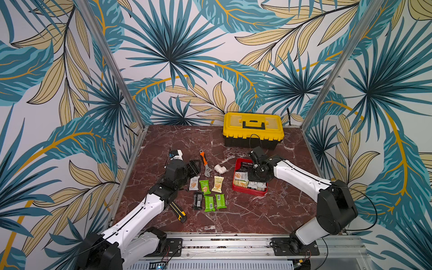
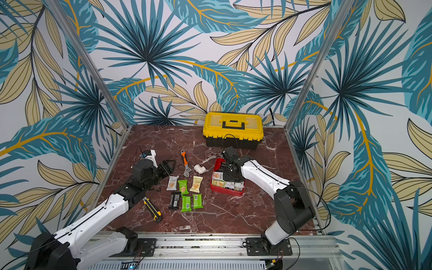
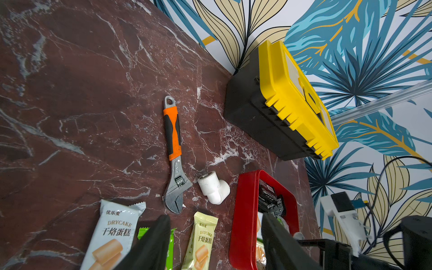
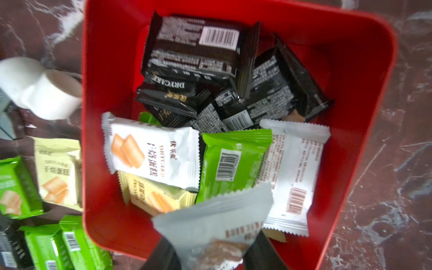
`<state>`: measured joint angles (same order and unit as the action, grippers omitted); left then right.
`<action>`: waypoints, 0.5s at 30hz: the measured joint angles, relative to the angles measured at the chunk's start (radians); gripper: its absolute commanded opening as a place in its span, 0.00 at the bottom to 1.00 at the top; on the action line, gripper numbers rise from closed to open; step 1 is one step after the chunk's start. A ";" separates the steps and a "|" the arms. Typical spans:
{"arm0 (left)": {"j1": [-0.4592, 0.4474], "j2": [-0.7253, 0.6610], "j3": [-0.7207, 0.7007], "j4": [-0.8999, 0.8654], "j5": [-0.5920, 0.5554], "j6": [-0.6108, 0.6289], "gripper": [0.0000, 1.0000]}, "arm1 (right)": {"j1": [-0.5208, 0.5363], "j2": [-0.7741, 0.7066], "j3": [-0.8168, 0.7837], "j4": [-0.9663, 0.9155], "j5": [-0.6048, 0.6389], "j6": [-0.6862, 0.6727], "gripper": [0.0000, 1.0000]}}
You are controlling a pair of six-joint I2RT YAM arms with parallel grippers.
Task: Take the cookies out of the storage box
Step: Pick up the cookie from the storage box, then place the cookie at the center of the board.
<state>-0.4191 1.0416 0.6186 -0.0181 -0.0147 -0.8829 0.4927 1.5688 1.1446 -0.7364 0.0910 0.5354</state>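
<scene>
Right gripper (image 4: 210, 253) pinches one end of a white packet (image 4: 210, 217) inside the box (image 4: 105, 70), probably an end grip so it peels clear of the others. Its long axis runs straight out from the jaws, free crimped end toward the box's middle. Left gripper (image 3: 214, 222) hangs wide, empty, beside six cookies (image 1: 208, 194) rowed outside the box.

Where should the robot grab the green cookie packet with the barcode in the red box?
Probably from above, pinching the green packet by its crimped end nearest the black packets. It lies flat in the red box, with white packets crowding both long sides, and its other end is under the grey packet in the right tool.
</scene>
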 measured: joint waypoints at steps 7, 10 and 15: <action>0.000 0.000 -0.007 0.009 0.000 -0.001 0.66 | 0.050 -0.083 0.055 -0.054 0.011 0.015 0.40; 0.000 0.000 -0.018 0.009 0.000 -0.005 0.66 | 0.120 -0.110 0.056 -0.073 0.014 0.043 0.39; 0.000 0.000 -0.025 0.011 -0.001 -0.013 0.66 | 0.279 -0.114 0.056 -0.085 0.014 0.116 0.39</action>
<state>-0.4191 1.0416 0.5938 -0.0074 -0.0154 -0.8963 0.7719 1.4548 1.2003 -0.8215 0.1051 0.6510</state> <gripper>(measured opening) 0.665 0.391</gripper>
